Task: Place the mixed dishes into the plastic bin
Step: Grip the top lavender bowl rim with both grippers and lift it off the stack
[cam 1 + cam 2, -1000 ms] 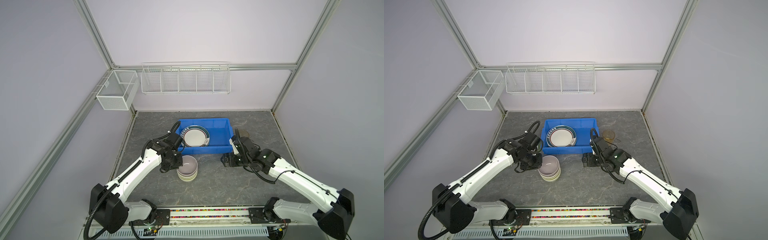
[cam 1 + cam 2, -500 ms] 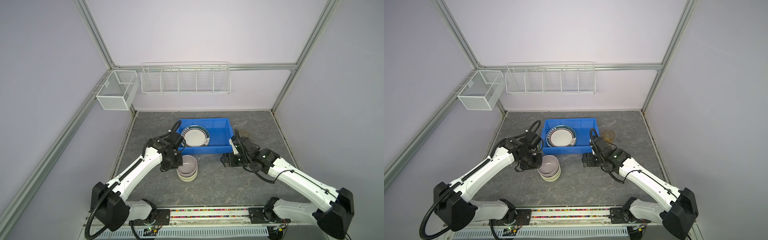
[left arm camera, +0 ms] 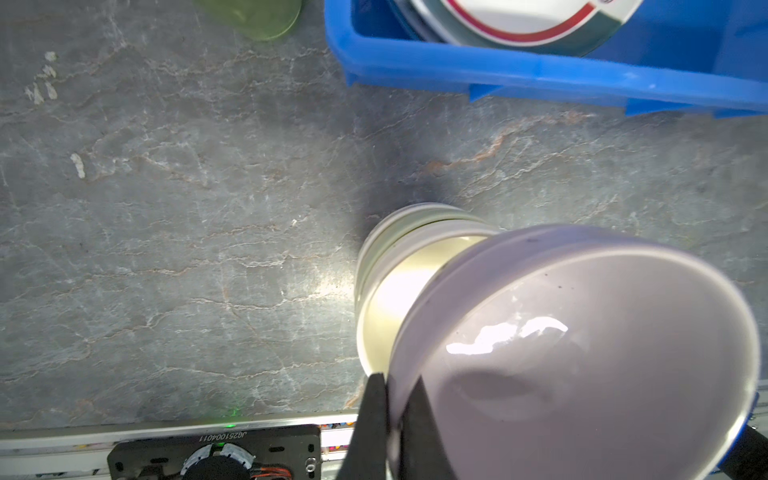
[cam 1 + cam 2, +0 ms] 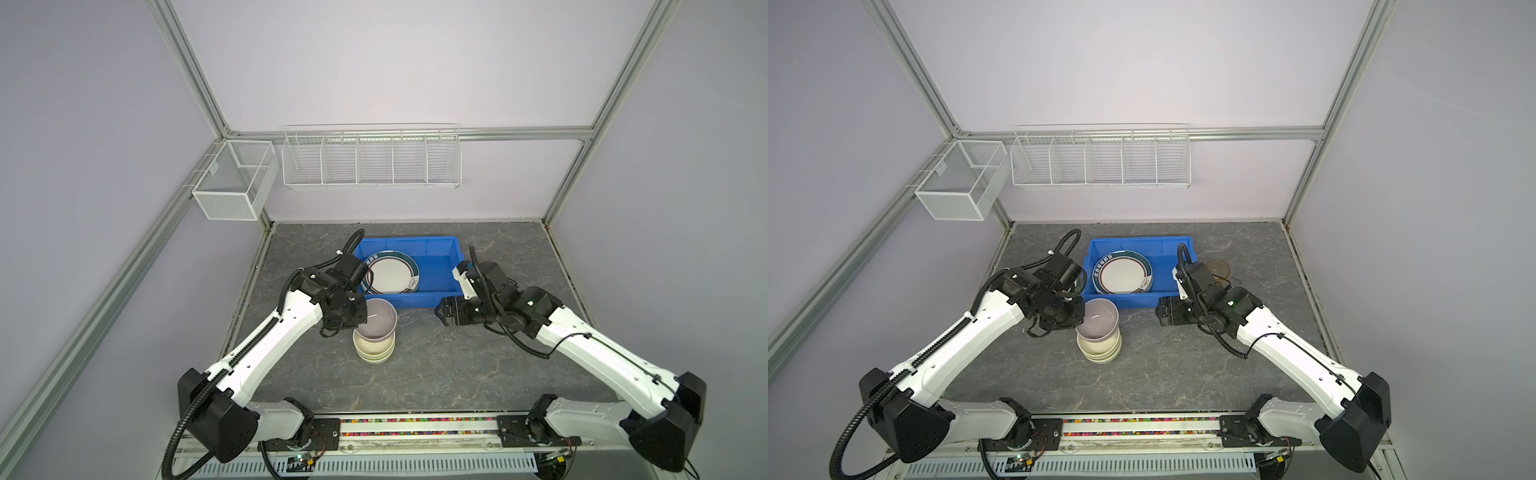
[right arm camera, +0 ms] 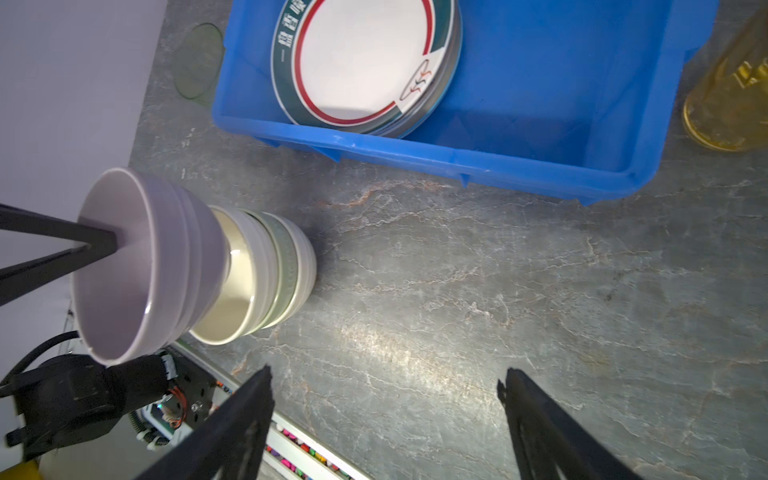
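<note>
Clarifying the top views, wrist views show left gripper (image 3: 394, 384) pinching lilac bowl (image 3: 561, 332), right gripper (image 5: 386, 372) agape.

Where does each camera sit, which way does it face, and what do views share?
Both top views: high above the arm bases, looking down at the table; both arms show.
Left wrist: on the left arm, facing down past the left gripper, shut on the lilac bowl.
Right wrist: on the right arm, facing the table over the open right gripper.
Shared: all show the blue bin and the bowl stack.
</note>
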Robot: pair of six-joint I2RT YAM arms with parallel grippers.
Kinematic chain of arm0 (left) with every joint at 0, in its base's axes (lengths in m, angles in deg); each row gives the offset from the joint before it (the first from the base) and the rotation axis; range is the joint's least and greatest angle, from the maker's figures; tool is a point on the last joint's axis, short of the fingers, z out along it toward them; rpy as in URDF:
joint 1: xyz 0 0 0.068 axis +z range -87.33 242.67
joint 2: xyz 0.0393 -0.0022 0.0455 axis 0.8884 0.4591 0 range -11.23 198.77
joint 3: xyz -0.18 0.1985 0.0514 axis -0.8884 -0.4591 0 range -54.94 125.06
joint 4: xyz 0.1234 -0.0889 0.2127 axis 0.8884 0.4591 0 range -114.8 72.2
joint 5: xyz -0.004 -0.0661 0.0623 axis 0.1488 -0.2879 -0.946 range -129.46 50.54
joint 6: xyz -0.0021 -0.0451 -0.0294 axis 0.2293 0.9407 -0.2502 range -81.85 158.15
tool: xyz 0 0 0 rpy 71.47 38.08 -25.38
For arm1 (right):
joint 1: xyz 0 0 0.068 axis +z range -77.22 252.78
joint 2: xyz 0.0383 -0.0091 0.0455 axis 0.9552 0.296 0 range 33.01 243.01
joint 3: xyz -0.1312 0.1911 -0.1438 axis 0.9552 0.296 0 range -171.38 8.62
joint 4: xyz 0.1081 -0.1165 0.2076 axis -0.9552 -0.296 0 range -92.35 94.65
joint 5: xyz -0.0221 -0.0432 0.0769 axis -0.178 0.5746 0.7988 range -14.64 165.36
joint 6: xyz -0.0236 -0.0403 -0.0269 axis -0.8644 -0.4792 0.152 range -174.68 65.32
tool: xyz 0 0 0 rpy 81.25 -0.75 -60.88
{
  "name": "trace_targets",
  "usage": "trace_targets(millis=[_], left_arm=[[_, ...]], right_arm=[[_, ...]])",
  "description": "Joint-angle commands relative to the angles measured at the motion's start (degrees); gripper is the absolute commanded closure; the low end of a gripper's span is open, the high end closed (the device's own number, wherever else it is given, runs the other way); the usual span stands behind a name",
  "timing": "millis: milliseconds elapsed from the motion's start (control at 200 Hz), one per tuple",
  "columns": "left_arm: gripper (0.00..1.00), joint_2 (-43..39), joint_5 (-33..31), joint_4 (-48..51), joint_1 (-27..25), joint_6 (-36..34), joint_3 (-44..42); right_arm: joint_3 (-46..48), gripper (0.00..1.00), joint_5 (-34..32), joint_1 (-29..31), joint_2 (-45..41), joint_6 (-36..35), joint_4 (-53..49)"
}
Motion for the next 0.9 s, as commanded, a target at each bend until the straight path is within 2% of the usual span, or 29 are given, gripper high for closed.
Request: trace_targets(millis=[0, 155, 295, 385, 565, 660, 895], left_arm=[[1.00, 0.4, -1.6, 0.8, -2.4, 1.5, 5.0], [1.00, 4.7, -2.7, 0.2, -4.6, 1.4, 8.7], [1.00, 9.0, -3.2, -0.6, -5.4, 0.7, 12.4], [1.00, 11.7, -3.9, -0.4, -5.9, 0.2, 15.3], [1.00, 16.0, -4.4, 0.6, -6.9, -0.8, 20.2], [1.00, 17.4, -4.0, 0.8, -7.2, -1.2, 21.6], [1.00, 19.6, -3.3, 1.3, -7.4, -2.3, 23.5]], right_arm=[[-4.1, 0.12, 3.7, 0.7, 0.8, -1.1, -3.3], [-11.0, 0.08, 3.5, 1.3, 2.7, -2.2, -7.5], [-17.1, 0.00, 1.9, 1.9, 5.8, -3.4, -11.1], [-20.0, 0.11, 1.3, 2.0, 8.6, -3.9, -11.7], [-24.7, 0.20, -0.6, 2.7, 14.7, -5.1, -15.0], [-26.1, 0.32, -2.0, 2.8, 17.4, -5.4, -14.9], [-28.7, 0.40, -3.5, 2.9, 22.9, -5.9, -15.3]])
